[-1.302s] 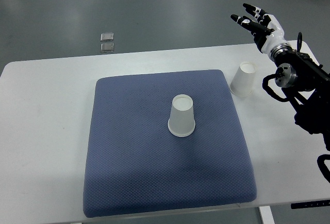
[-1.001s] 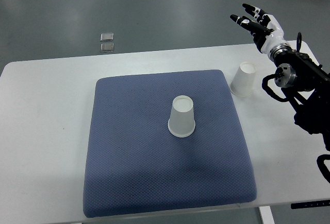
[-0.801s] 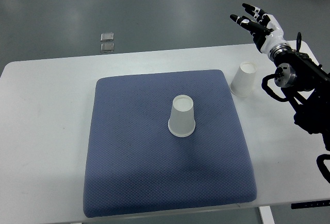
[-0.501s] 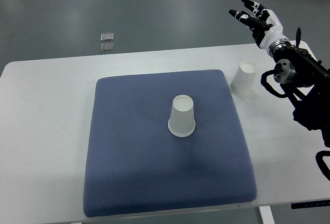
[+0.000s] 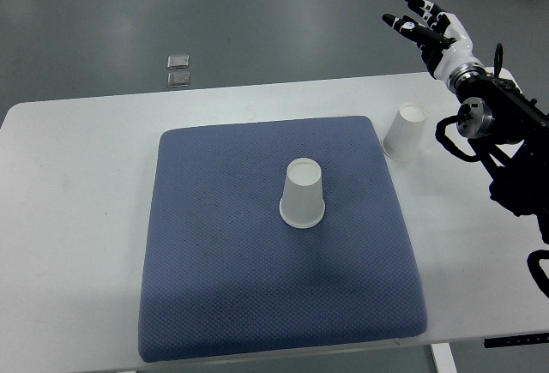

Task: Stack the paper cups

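At upper right the right hand (image 5: pixel 433 32) hovers with fingers (image 5: pixel 403 21) spread, holding nothing, above 1 upside-down white paper cup (image 5: pixel 404 131) on the white desk (image 5: pixel 77 176); another upside-down white paper cup (image 5: pixel 303 193) stands mid-frame on the blue textured mat (image 5: pixel 223 261).

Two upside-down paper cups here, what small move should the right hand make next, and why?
Probably lower the right hand toward the cup on the table. The hand is open, holds nothing, and sits raised beyond the table's far edge, above that cup. The other cup stands on the blue mat, ready to be stacked onto.
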### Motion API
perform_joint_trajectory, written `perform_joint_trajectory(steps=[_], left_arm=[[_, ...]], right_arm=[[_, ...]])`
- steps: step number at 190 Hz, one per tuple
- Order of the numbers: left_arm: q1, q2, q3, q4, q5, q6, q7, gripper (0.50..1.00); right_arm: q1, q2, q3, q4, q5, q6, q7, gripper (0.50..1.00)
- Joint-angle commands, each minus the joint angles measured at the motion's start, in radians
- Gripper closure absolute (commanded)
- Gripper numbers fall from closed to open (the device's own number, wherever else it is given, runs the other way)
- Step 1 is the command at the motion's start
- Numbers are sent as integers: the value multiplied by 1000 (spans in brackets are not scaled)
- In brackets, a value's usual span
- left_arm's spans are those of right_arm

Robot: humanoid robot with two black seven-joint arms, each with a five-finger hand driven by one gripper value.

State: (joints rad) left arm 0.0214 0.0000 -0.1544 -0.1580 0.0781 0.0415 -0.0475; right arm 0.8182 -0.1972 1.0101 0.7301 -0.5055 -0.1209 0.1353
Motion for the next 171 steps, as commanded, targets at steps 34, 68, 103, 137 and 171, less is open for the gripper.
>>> perform_joint_trajectory(steps=[34,68,103,137,171], left_arm=[[0,0,-1,0,0,0,0,500],[0,0,-1,0,0,0,0,500],[0,0,1,0,0,0,0,500],[0,0,-1,0,0,0,0,500],[0,0,-1,0,0,0,0,500]], right_arm=[[3,-11,-1,3,-15,32,1,576],[1,-74,-21,14,-105,96,1,576],[-1,-136,-56,14,-392,196,9,576],[4,-171,-82,15,-608,297,20,576],[16,-197,-171,15,-800,322,24,576]])
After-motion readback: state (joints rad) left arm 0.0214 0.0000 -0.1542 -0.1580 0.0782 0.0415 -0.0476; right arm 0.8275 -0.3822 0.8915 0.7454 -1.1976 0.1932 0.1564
